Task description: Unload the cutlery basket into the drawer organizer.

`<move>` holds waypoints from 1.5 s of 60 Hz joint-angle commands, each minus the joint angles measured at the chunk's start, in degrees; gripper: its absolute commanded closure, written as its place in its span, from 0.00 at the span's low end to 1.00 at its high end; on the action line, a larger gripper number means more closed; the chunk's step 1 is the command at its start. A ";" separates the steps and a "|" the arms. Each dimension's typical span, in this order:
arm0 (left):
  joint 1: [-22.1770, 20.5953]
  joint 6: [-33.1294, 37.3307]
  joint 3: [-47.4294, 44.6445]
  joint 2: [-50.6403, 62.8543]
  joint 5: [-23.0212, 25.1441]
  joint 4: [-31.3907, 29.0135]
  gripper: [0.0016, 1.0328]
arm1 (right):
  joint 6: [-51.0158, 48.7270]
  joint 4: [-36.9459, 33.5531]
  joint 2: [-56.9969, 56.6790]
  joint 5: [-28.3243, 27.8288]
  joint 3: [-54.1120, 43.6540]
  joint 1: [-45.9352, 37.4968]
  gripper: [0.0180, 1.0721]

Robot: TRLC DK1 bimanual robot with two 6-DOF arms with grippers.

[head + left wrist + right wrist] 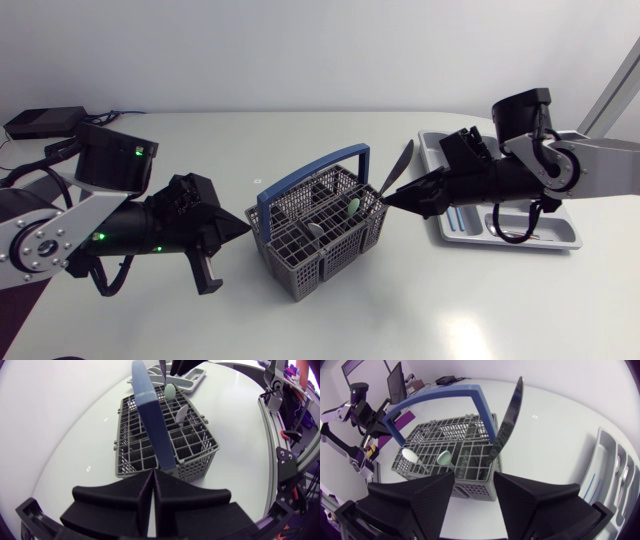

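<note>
The knife stands tilted in the corner compartment of the cutlery basket nearest the right arm, its blade leaning up and away over the rim. The right pincer is level with the knife's lower part, just beside the basket wall, and its fingers are about half open. From the right wrist view the knife rises a little ahead of the gap between them, and neither finger presses on it.

Two spoons share the basket: a pale green one near the knife and a whitish one closer to the middle. The blue handle arches across the basket's top between the two arms.

On the far side of the basket, the left pincer has its fingers pressed together on nothing, its tip near the basket wall under one end of the handle.

The drawer organizer lies on the desk behind the right pincer, partly under that arm, with some cutlery in its compartments; I cannot tell what kind
</note>
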 commanded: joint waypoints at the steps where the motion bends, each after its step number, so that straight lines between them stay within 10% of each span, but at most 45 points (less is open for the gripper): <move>1: -0.46 -1.20 -1.68 -0.43 0.51 -0.23 0.93 | 2.65 1.55 2.67 0.59 1.69 0.69 0.43; 25: -0.11 -1.20 -2.65 -0.52 0.51 0.74 0.92 | 4.32 4.72 6.54 2.79 4.68 2.36 0.44; 59: 0.06 -1.02 -3.18 -0.52 0.51 1.00 0.93 | 3.70 6.03 8.73 3.14 6.00 2.01 0.95; 90: -0.02 -1.02 -3.44 -0.69 0.51 1.00 0.93 | 3.53 2.69 3.81 2.79 7.85 -0.01 0.95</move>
